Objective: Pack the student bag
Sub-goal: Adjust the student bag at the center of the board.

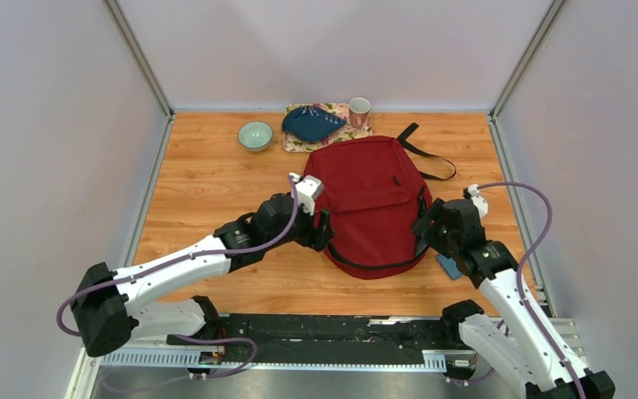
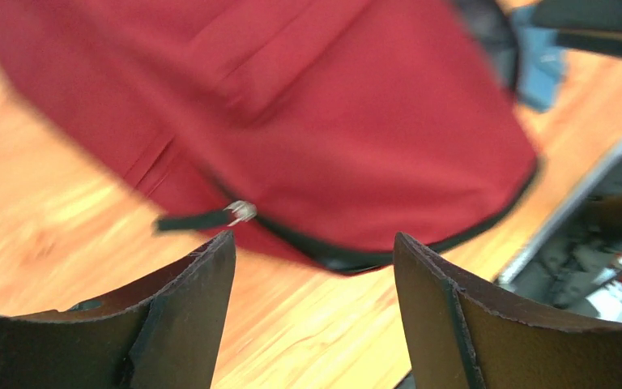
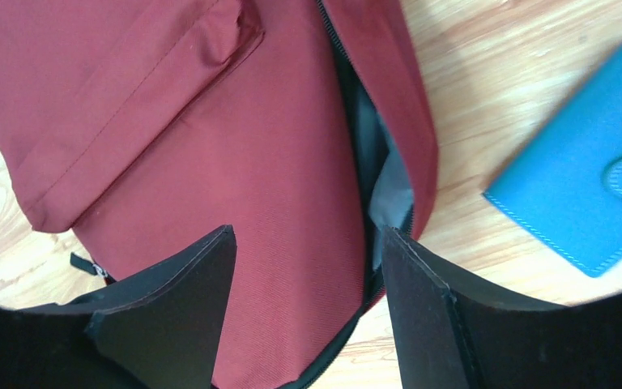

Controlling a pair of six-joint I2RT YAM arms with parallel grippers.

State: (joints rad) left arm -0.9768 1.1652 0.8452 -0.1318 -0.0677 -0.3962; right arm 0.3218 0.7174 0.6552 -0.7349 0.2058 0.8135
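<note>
Two pincers flank the bag (image 1: 365,191), one at each side of its near end, and both stand wide with nothing between the fingers. Your left pincer (image 1: 322,229) sits just off the bag's left edge. From its wrist you see the black-trimmed rim of the bag (image 2: 332,121) curving just ahead of the fingertips, apart from them, with bare table (image 2: 308,324) under the gap. A zip pull (image 2: 241,212) with a black tab lies on the wood right in front of the left finger (image 2: 194,284). Behind and to the left of this pincer you have open wood out to the side wall (image 1: 66,166).

Your right pincer (image 1: 424,226) hangs over the bag's right edge. From its wrist the red cloth (image 3: 170,121) fills the space between and beyond the fingers; whether the tips touch it, you cannot tell. The zip (image 3: 368,162) gapes there, grey lining showing, and the slit runs down to the inner side of the right finger (image 3: 421,308). A blue wallet (image 3: 583,186) lies flat on the wood to the right of this pincer, near the bag's edge but not touching it. Room is tighter on that side, since the wall frame (image 1: 515,199) stands close beyond the wallet.

Past both pincers, beyond the bag's far end, a strap (image 1: 432,162) trails right, and a bowl (image 1: 255,135), a blue cap (image 1: 313,123) on a mat (image 1: 295,143) and a mug (image 1: 359,110) line the back edge.
</note>
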